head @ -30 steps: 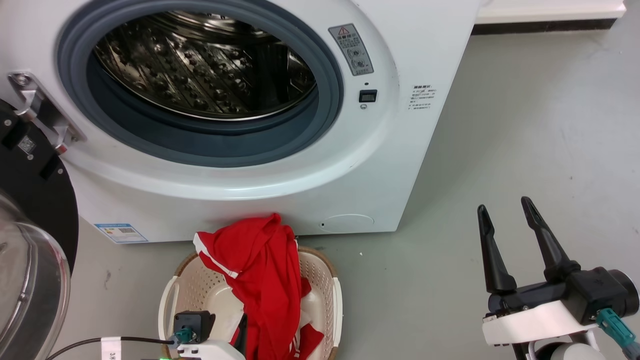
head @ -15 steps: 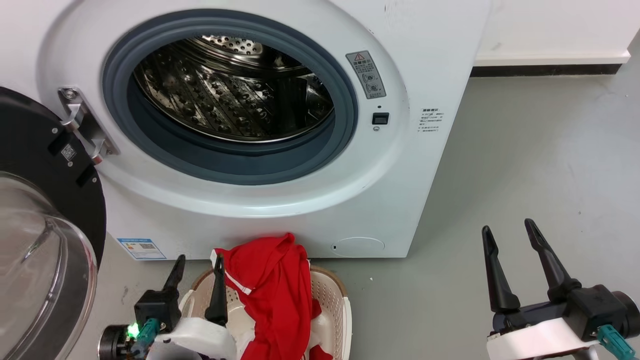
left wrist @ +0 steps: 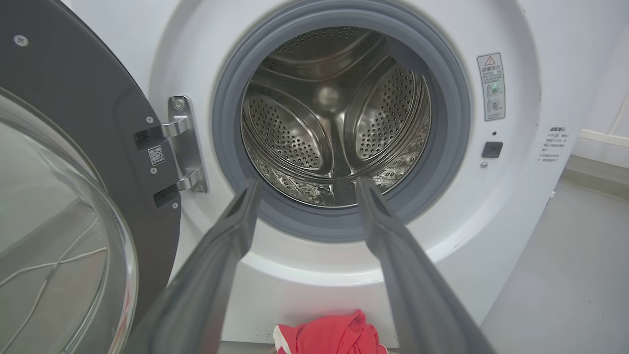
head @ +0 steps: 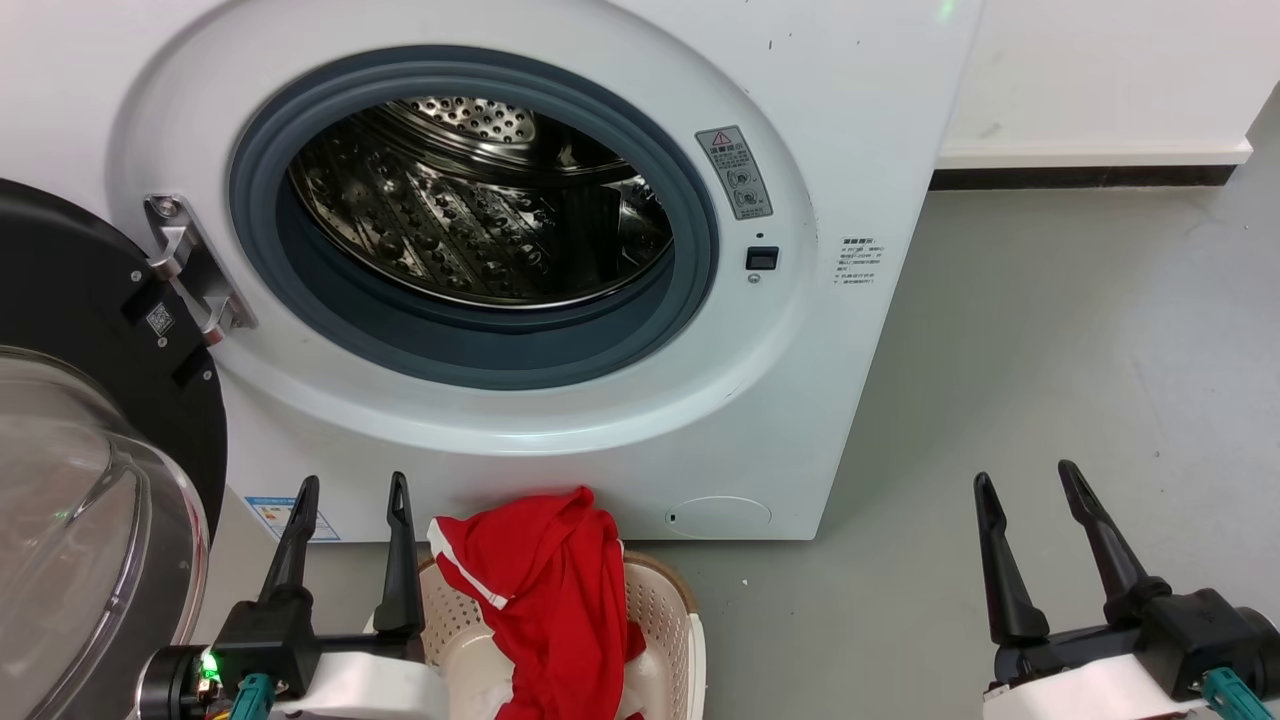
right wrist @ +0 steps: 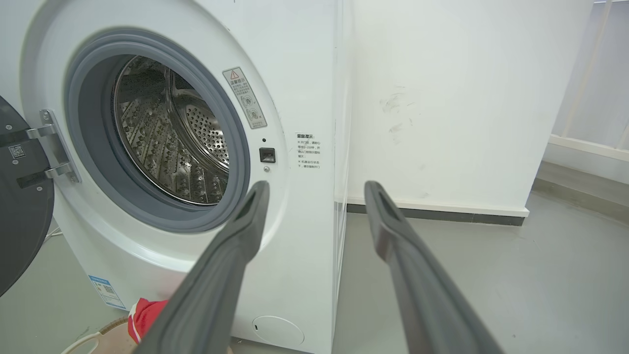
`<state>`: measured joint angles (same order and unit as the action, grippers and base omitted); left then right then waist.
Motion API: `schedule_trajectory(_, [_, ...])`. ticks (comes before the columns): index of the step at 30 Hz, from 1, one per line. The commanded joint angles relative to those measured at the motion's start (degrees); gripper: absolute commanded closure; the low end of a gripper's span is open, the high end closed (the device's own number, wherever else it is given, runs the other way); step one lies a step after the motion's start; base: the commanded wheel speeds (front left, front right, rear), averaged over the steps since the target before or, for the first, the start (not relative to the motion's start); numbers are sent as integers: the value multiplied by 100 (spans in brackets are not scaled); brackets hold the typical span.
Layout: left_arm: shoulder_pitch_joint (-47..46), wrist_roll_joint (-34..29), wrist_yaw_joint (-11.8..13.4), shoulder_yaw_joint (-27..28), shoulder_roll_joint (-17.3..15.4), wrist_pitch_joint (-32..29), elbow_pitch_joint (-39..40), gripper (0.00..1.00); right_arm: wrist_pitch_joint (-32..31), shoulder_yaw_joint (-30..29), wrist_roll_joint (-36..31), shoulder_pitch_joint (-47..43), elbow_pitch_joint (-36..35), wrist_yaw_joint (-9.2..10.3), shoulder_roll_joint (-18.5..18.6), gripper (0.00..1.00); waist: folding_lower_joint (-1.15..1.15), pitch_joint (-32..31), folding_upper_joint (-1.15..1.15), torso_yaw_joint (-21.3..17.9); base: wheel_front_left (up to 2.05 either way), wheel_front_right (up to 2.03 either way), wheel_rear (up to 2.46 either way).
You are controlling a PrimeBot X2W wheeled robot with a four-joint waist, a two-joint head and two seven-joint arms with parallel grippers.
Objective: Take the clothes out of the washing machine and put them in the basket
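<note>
Clothes (head: 545,600) of soft red fabric with white stripes drape over the cream perforated plastic basket (head: 662,615), just right of the nearer left gripper (head: 352,482), spread and empty; the white front-loading washing machine (head: 850,100) shows a seemingly bare steel drum (head: 470,220); right gripper (head: 1025,470) splayed, empty, well apart.

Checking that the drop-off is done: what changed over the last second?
The left pincer moved leftward away from the clothes in the basket and stands open beside it, fingers up. The head camera shifted as well. The clothes stay draped over the basket's rim; the right pincer stays open.
</note>
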<state>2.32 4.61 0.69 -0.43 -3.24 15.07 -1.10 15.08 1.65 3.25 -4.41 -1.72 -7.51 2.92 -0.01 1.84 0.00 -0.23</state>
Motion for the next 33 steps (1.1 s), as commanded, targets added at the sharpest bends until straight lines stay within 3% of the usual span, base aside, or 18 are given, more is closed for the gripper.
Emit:
schedule_trajectory(1, [92, -49, 20, 12, 16, 14, 100, 0, 13, -21, 12, -68, -1, 4, -8, 0, 1, -30, 0, 3, 0, 0, 0])
schedule_trajectory(33, [168, -134, 22, 4, 40, 14, -195, 0, 13, -44, 90, -174, 25, 4, -8, 0, 1, -188, 0, -51, 0, 0, 0])
